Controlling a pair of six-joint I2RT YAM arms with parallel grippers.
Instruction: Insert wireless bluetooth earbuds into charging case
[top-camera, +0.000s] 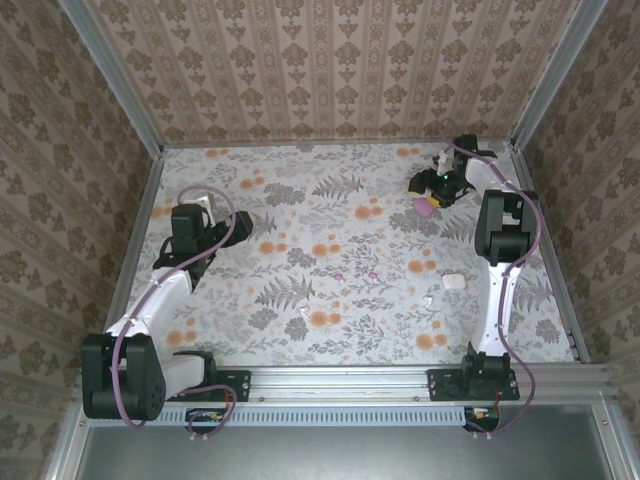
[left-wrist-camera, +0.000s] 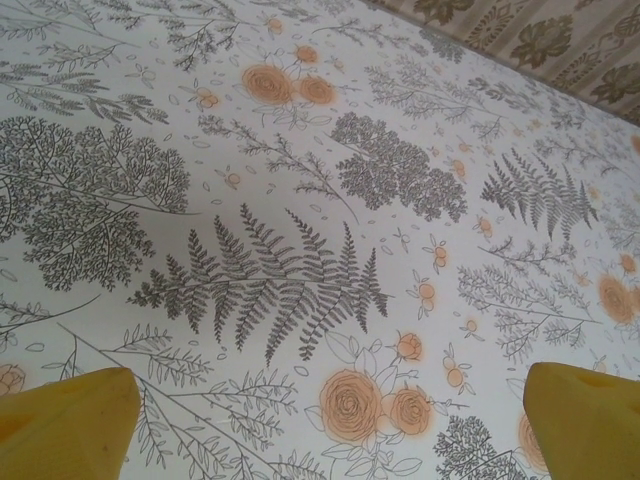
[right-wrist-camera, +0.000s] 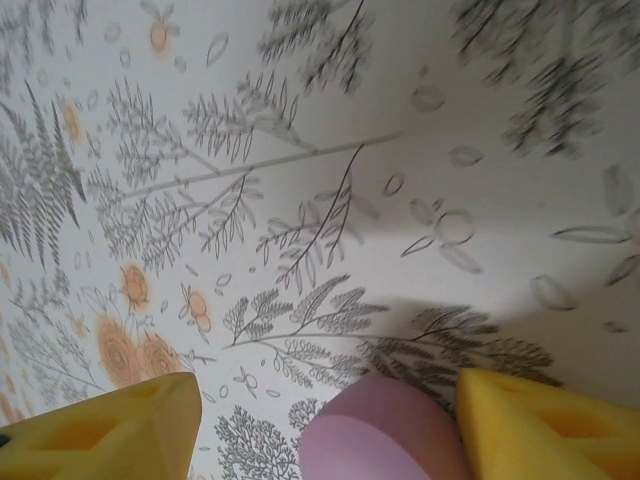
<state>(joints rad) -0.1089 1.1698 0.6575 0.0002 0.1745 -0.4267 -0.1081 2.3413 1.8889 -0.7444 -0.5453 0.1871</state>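
Right wrist view: the right gripper has its 2 yellow fingers apart. A rounded pink thing sits between them, against 1 finger and clear of the other, so it is not clamped. Top view: that arm stretches to the far right corner, well apart from the white case lying on the table beside its forearm. A speck near the case is probably an earbud. The left gripper gapes wide over bare cloth with its arm bent, likely idle.
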